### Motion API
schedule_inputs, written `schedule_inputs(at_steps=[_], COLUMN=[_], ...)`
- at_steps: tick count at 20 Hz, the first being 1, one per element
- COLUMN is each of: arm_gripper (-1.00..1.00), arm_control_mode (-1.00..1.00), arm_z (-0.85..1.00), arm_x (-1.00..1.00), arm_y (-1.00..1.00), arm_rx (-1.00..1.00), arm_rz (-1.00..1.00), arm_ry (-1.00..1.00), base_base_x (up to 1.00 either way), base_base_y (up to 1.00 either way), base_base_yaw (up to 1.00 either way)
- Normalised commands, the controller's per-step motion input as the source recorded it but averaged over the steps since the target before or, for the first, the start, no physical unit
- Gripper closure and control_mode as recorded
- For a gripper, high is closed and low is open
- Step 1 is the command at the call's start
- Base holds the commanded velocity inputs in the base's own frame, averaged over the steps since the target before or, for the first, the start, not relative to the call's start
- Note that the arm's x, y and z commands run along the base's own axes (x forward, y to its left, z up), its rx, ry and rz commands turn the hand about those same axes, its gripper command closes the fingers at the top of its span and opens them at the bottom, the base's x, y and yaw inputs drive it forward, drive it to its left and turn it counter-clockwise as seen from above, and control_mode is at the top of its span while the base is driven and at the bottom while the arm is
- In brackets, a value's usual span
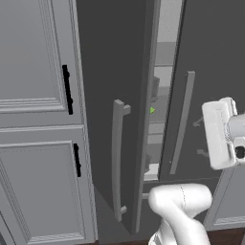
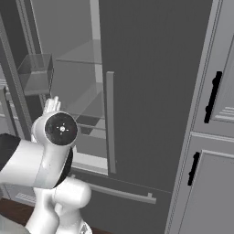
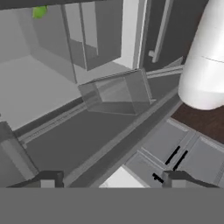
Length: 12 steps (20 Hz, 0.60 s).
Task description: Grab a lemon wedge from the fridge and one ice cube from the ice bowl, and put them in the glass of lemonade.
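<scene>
The dark grey fridge (image 1: pixel 119 72) is seen with its left door swung ajar. A tiny yellow-green lemon wedge (image 1: pixel 152 110) is seen on a pale inner shelf.

The tall dark grey double-door fridge (image 1: pixel 119 95) stands ajar right of the panelled grey cupboards (image 1: pixel 38 119), with the tiny yellow-green lemon wedge (image 1: pixel 152 110) on an inner shelf.

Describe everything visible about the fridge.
The fridge is a tall dark grey double-door cabinet set between panelled grey cupboards. Each door carries a long pale grey vertical bar handle. The left door stands ajar, showing a light grey interior with shelves and clear door bins. A tiny yellow-green lemon wedge sits on a shelf inside. The open gripper touches nothing.
</scene>
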Motion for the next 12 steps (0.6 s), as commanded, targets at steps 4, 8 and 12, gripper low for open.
schedule_inputs(at_steps=[4,8,12], arm_gripper=[-1.00,-1.00,-1.00], arm_control_mode=[-1.00,-1.00,-1.00], arm_z=[-0.46,-0.63,-0.39], arm_x=[0.36,0.40,0.60], arm_y=[0.24,0.00,0.57], arm_rx=[0.17,0.22,0.26], arm_rz=[0.03,0.09,0.01], arm_ry=[-0.01,-0.02,0.00], base_base_x=[0.00,0.00,0.00], base_base_y=[0.00,0.00,0.00], base_base_yaw=[0.00,0.00,0.00])
